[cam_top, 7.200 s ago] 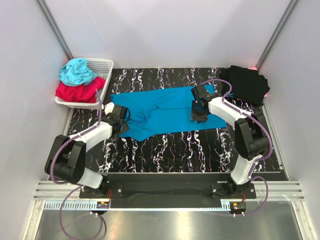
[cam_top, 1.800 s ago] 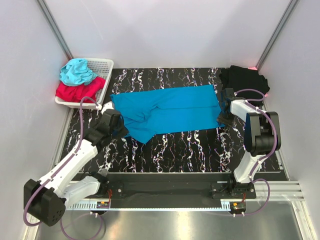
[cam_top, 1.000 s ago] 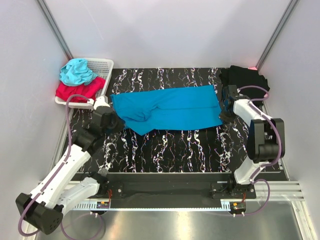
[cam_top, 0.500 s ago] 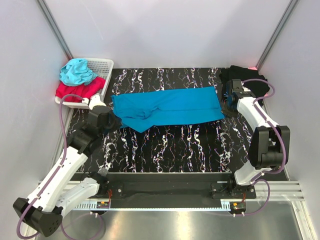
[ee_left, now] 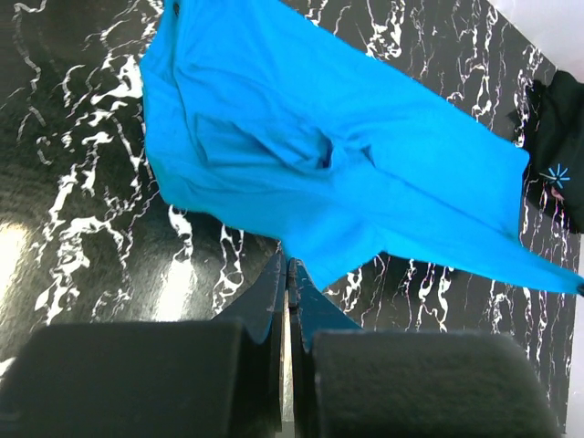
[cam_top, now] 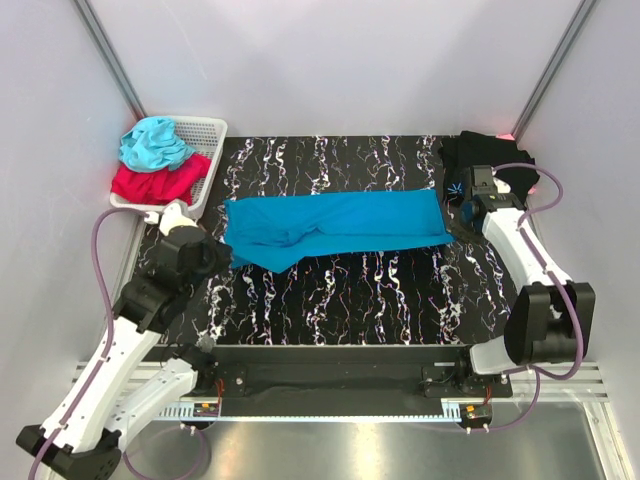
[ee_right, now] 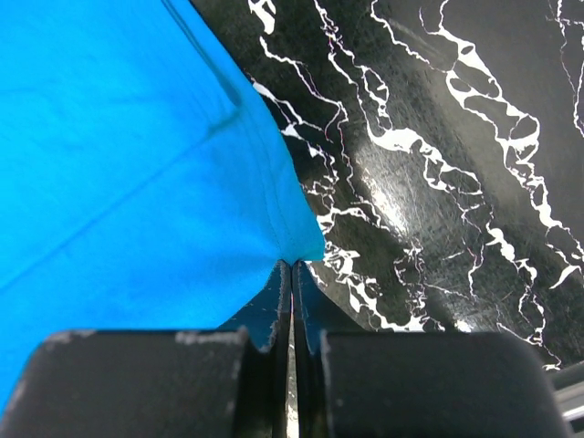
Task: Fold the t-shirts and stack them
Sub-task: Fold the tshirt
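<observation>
The blue t-shirt [cam_top: 340, 222] lies as a long narrow band across the middle of the black marbled table, stretched between both arms. My left gripper [cam_top: 222, 256] is shut on its near left edge; in the left wrist view the jaws [ee_left: 287, 266] pinch a point of the blue t-shirt [ee_left: 319, 164]. My right gripper [cam_top: 452, 222] is shut on the right corner, seen pinched in the right wrist view [ee_right: 292, 265] with blue t-shirt [ee_right: 119, 164] spreading left. The black t-shirt [cam_top: 495, 158] sits bunched at the back right corner, its pale-blue starburst print [ee_left: 554, 174] showing.
A white basket [cam_top: 205, 128] stands at the back left, holding a crumpled cyan cloth [cam_top: 155, 142] and a red cloth [cam_top: 155, 185]. Grey walls close in the table on three sides. The arms' bases sit on the rail at the near edge.
Both grippers have moved up, the right one also outward, and now hold the blue t-shirt. The shirt has become a narrower, tauter band.
</observation>
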You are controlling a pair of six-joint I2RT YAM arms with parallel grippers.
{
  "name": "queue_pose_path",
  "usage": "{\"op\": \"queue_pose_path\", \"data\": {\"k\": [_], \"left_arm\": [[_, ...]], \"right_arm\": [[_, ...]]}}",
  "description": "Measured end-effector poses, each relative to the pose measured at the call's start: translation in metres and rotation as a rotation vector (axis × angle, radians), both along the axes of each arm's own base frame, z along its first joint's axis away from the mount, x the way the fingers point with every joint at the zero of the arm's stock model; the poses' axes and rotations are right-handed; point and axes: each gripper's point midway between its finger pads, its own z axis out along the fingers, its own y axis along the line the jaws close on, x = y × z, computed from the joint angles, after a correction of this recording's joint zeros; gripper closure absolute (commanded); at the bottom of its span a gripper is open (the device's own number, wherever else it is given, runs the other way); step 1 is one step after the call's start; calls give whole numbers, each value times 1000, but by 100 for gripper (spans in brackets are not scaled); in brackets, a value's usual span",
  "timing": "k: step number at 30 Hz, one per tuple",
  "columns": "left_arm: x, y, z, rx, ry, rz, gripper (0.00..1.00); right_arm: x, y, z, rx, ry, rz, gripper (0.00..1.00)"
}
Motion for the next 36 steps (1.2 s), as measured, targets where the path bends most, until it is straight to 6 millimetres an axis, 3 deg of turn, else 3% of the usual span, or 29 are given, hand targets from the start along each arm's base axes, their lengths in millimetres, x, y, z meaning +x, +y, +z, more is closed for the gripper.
{"op": "queue_pose_path", "data": {"k": [7, 13, 27, 36], "left_arm": [[-8, 7, -4, 1, 22, 28, 100], [-1, 8, -13, 43, 72, 47, 100], [44, 4, -5, 139, 99, 102, 100], [72, 3, -10, 174, 129, 145, 100]], "right_arm": [[-11, 0, 3, 4, 1, 2, 100], [-10, 1, 3, 4, 6, 3, 100], [28, 1, 22, -11, -38, 35, 100], [45, 6, -7, 0, 29, 61, 100]]}}
